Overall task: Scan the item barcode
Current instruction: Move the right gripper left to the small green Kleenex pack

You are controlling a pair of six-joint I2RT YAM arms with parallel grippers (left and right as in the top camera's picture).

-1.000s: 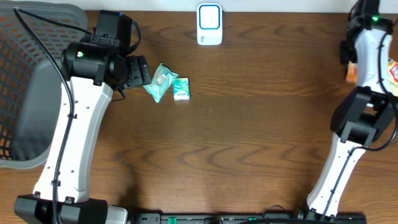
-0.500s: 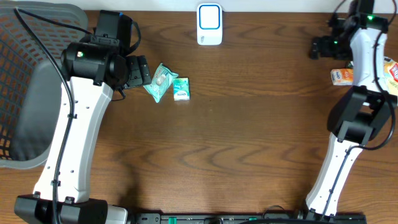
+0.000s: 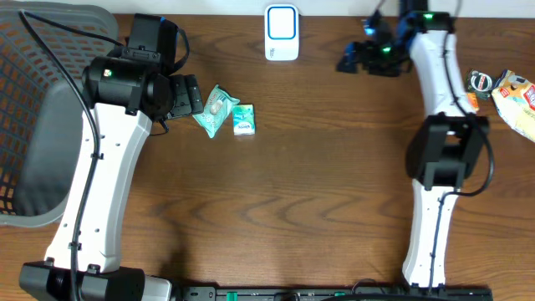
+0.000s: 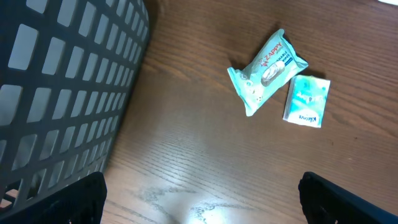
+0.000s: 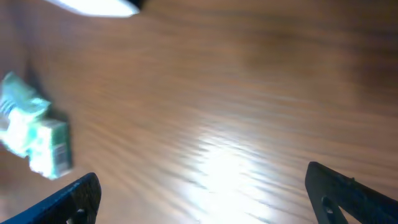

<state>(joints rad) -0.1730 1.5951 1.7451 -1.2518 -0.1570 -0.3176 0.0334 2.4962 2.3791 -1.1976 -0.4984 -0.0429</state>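
From above, the left gripper (image 3: 185,94) hung with its jaws apart and empty just beside a green pack (image 3: 215,109); a small box (image 3: 243,119) lay against the pack's right edge, both flat on the table (image 3: 318,184); the white scanner (image 3: 282,32) stood at the far edge, near them but apart; a grey basket (image 3: 33,109) filled the left side; the right gripper (image 3: 355,60), jaws wide and holding nothing, hovered to the right of the scanner, and loose packets (image 3: 514,96) lay at the far right.

In the left wrist view, the pack (image 4: 267,71) and small box (image 4: 306,100) lay ahead and to the right of the spread fingers (image 4: 81,193), not between them; the basket wall (image 4: 62,81) stood close on the left.

In the right wrist view, badly blurred, the fingers (image 5: 81,190) stood wide over bare wood; the green pair showed at the far left edge (image 5: 37,140), and whether a barcode faced up could not be told.

The step in hand looked like the reach for one item, nothing yet being held. Done well, the gripper would centre over one piece only, most easily the small box on its free right side; the fingers would come down on its long edges so the neighbour was not dragged along; the printed code would be left uncovered; the item would then be lifted and its code turned square to the scanner's face, held steady and near, not touching.
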